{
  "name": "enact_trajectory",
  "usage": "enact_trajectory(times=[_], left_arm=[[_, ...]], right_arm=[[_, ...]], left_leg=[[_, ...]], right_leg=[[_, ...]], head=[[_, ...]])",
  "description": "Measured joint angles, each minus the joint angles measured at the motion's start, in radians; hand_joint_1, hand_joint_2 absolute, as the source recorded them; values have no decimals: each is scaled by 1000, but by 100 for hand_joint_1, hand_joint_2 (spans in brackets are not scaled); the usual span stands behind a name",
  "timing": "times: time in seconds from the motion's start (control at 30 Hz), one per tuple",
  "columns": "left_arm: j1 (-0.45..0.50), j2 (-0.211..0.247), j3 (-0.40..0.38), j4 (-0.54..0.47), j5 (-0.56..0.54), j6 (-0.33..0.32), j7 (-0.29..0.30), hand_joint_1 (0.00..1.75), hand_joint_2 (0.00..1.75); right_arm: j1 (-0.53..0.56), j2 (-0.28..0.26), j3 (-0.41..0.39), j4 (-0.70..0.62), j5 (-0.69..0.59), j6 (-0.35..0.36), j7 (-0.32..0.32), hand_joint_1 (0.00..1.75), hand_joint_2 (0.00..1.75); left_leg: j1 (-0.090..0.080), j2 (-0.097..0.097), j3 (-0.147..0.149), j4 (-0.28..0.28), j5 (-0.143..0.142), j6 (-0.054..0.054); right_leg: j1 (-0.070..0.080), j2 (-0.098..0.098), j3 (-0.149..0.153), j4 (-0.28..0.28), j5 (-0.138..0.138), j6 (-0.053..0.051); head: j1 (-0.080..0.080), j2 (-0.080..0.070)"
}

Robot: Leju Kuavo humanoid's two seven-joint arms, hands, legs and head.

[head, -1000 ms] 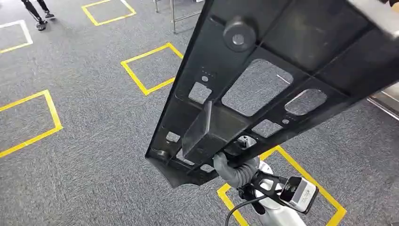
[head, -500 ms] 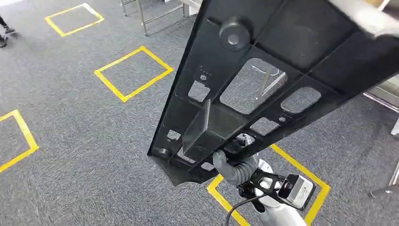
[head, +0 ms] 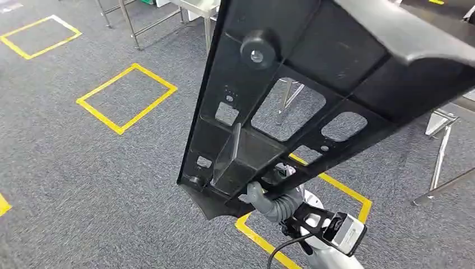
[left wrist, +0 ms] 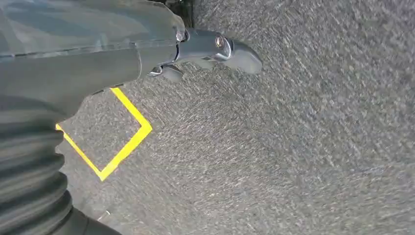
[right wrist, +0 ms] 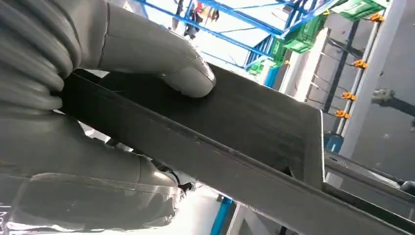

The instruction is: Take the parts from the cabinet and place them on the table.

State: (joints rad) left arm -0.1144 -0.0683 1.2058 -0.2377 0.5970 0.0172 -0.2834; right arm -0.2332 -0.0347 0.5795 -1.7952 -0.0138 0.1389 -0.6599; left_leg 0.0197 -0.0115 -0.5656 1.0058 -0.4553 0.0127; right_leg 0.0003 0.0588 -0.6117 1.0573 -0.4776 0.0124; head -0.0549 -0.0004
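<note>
A long black plastic part (head: 291,95) with cut-out windows and a round knob rises slantwise across the head view. My right hand (head: 273,203) grips its lower end from beneath. In the right wrist view the grey thumb (right wrist: 161,54) presses on the part's flat black face (right wrist: 254,127), with the fingers wrapped under its edge. My left hand (left wrist: 161,54) hangs over the grey carpet and holds nothing, its dark fingers (left wrist: 220,46) stretched out.
Grey carpet with yellow taped squares (head: 126,98) lies below. A metal table frame (head: 196,8) stands at the far top, and slanted metal legs (head: 442,151) stand at the right. Another yellow square (head: 341,193) lies by my right arm.
The camera has turned: the floor squares slid left and metal table legs came into view at the top and right. The black part stays in my right hand.
</note>
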Motion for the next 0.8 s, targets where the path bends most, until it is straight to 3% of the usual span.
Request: enact_trajectory(times=[0.03, 0.1, 0.13, 0.17, 0.23, 0.27, 0.3, 0.33, 0.43, 0.47, 0.5, 0.53, 0.6, 0.63, 0.67, 0.7, 0.77, 0.8], left_arm=[[2, 0, 0, 0, 0, 0, 0, 0, 175], [8, 1, 0, 0, 0, -1, -2, 0, 175], [9, 2, 0, 0, 0, -1, -3, 0, 175], [8, 2, 0, 0, 0, -2, -3, 0, 175], [6, 2, 0, 0, 0, -4, -6, 0, 175], [5, 2, 0, 0, 0, -4, -8, 0, 175], [4, 2, 0, 0, 0, -4, -9, 0, 175], [5, 2, 0, 0, 0, -4, -10, 0, 175], [2, 2, 0, 0, 0, -5, -12, 0, 175], [-1, 2, 0, 0, 0, -5, -12, 0, 175], [-3, 3, 0, 0, 0, -7, -12, 0, 175], [-3, 3, 0, 0, 0, -7, -11, 0, 175], [3, 2, 0, 0, 0, -7, -10, 0, 175], [7, 3, 0, 0, 0, -6, -10, 0, 175], [8, 3, 0, 0, 0, -6, -10, 0, 175], [8, 3, 0, 0, 0, -6, -9, 0, 175], [5, 3, 0, 0, 0, -6, -9, 0, 175], [6, 3, 0, 0, 0, -6, -9, 0, 175]], right_arm=[[-1, 0, 2, -3, 1, 0, 0, 175, 175], [2, -1, 3, -5, 4, -3, 0, 175, 175], [5, -2, 4, -5, 7, -5, 0, 175, 175], [7, -3, 5, -6, 8, -6, 0, 175, 175], [7, -3, 6, -10, 11, -8, 0, 175, 175], [7, -3, 6, -15, 11, -10, 0, 175, 175], [6, -3, 6, -19, 11, -11, 0, 175, 175], [6, -3, 6, -22, 13, -11, 1, 175, 175], [9, -3, 6, -28, 23, -18, 6, 175, 175], [10, -3, 6, -29, 27, -18, 6, 175, 175], [9, -3, 6, -29, 29, -18, 4, 175, 175], [7, -2, 6, -29, 32, -19, 3, 175, 175], [8, 2, 6, -28, 33, -19, 2, 175, 175], [10, 2, 6, -26, 33, -18, 2, 175, 175], [11, 2, 6, -24, 33, -18, 2, 175, 175], [11, 2, 6, -23, 33, -18, 2, 175, 175], [10, 2, 6, -21, 33, -17, 2, 175, 175], [10, 2, 6, -21, 33, -17, 2, 175, 175]], left_leg=[[-1, 10, 0, 0, -1, 4], [-3, 32, 0, 0, -3, 6], [-3, 43, -1, 1, -4, 5], [-3, 54, 0, 1, -6, 4], [-3, 74, 6, 1, -10, 0], [-3, 81, 11, 1, -13, -3], [-5, 88, 16, 0, -16, -8], [-12, 96, 17, 2, -21, -15], [-11, 127, 29, -5, -25, -33], [-8, 124, 30, -2, -32, -41], [-5, 81, 28, 16, -45, -45], [-4, 47, 4, 71, -81, -44], [-4, 23, -79, 240, -160, -48], [-4, 20, -114, 307, -178, -49], [-4, 20, -128, 324, -168, -48], [-4, 19, -119, 291, -134, -47], [-2, 6, -46, 116, -31, -42], [0, -26, -14, 36, -2, -37]], right_leg=[[-3, -27, -33, 65, -38, 4], [-9, -46, -110, 214, -99, 12], [-12, -48, -134, 257, -107, 15], [-14, -50, -135, 254, -91, 17], [-15, -64, -68, 120, -11, 14], [-12, -90, -16, 25, 29, 9], [-5, -145, 15, -39, 29, 1], [3, -143, 16, -42, 29, -5], [7, -102, 10, -41, 28, -18], [-4, -90, 19, -52, 36, -27], [-4, -83, 22, -55, 37, -30], [-6, -73, 22, -56, 36, -36], [-3, -48, 21, -55, 36, -42], [-1, -33, 21, -54, 36, -42], [-1, -20, 22, -52, 35, -43], [-1, -6, 23, -50, 35, -42], [-2, 19, 26, -43, 30, -37], [-4, 28, 24, -38, 26, -33]], head=[[0, 0], [0, 0], [0, 0], [0, 0], [0, 0], [0, 0], [0, 0], [0, 0], [0, 0], [0, 0], [0, 0], [0, 0], [0, 0], [0, 0], [0, 0], [0, 0], [0, 0], [0, 0]])
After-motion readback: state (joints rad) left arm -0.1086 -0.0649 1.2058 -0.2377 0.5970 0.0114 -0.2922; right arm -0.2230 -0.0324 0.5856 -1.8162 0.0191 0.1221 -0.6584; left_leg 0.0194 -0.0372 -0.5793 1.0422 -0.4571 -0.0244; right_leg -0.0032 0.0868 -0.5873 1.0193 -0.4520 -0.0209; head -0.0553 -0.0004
